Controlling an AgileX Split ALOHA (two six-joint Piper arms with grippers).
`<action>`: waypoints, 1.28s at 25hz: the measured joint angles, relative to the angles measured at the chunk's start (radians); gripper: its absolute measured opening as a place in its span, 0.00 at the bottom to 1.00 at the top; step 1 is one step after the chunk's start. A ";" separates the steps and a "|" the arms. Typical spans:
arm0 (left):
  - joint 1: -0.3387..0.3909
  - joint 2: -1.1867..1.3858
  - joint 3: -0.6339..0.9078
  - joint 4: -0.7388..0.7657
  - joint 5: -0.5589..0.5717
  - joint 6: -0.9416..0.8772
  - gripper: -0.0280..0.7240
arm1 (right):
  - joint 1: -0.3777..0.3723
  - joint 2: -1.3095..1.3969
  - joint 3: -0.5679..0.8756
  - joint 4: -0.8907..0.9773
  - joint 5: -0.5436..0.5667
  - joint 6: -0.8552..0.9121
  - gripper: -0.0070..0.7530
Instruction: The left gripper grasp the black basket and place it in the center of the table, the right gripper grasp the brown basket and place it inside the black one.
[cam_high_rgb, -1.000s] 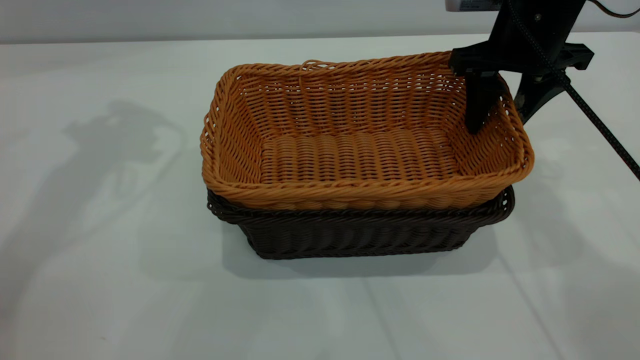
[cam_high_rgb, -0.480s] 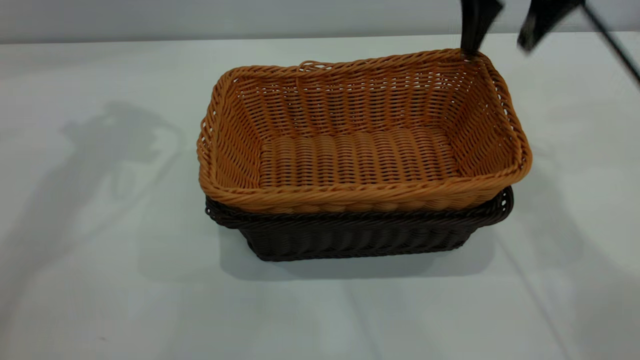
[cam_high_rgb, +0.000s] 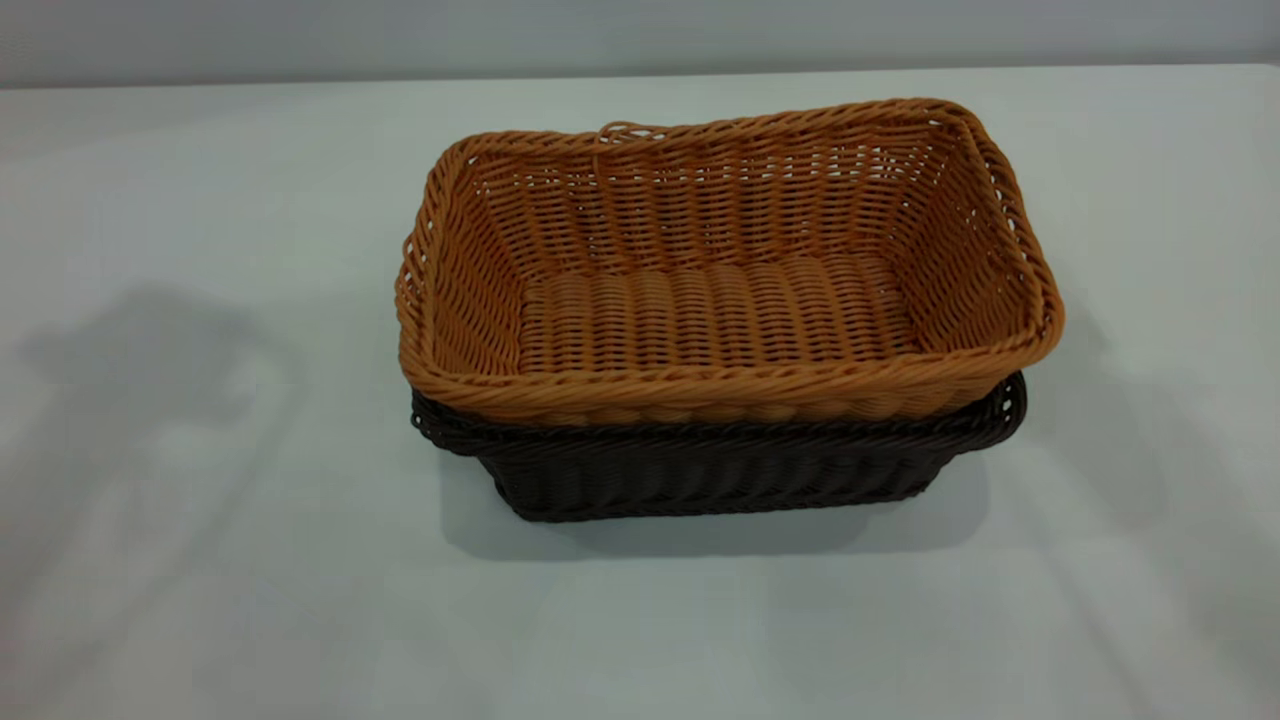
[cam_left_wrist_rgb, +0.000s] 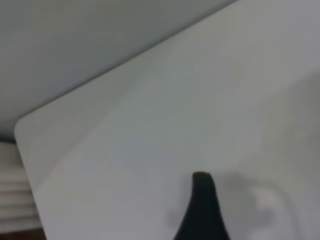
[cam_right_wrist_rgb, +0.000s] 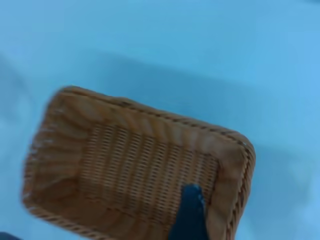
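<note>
The brown basket (cam_high_rgb: 720, 300) sits nested inside the black basket (cam_high_rgb: 720, 470) at the middle of the table (cam_high_rgb: 200, 550). Only the black basket's rim and lower wall show beneath it. No gripper shows in the exterior view. In the right wrist view, my right gripper (cam_right_wrist_rgb: 225, 202) hangs high above the brown basket (cam_right_wrist_rgb: 135, 165). One dark finger (cam_right_wrist_rgb: 190, 212) shows over the basket's inner wall, holding nothing. In the left wrist view, my left gripper (cam_left_wrist_rgb: 248, 200) is over bare table (cam_left_wrist_rgb: 150, 150) near a rounded corner. One finger (cam_left_wrist_rgb: 202, 210) shows, and it is empty.
The table's far edge (cam_high_rgb: 640, 72) runs behind the baskets, with a grey wall beyond. Arm shadows lie on the table left and right of the baskets. The table's rounded corner (cam_left_wrist_rgb: 22, 125) shows in the left wrist view.
The right gripper, which straddled the brown basket's right wall, has let go and risen out of the exterior view. The baskets stay nested. The left shadow has shifted.
</note>
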 joint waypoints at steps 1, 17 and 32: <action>0.000 -0.030 0.000 -0.001 0.031 -0.012 0.74 | 0.000 -0.032 0.000 0.007 0.012 -0.007 0.75; 0.000 -0.346 0.001 -0.042 0.399 -0.207 0.74 | 0.000 -0.633 0.340 0.138 0.114 -0.072 0.75; 0.000 -0.666 0.426 -0.047 0.399 -0.279 0.74 | 0.000 -1.214 0.894 0.109 0.086 -0.058 0.75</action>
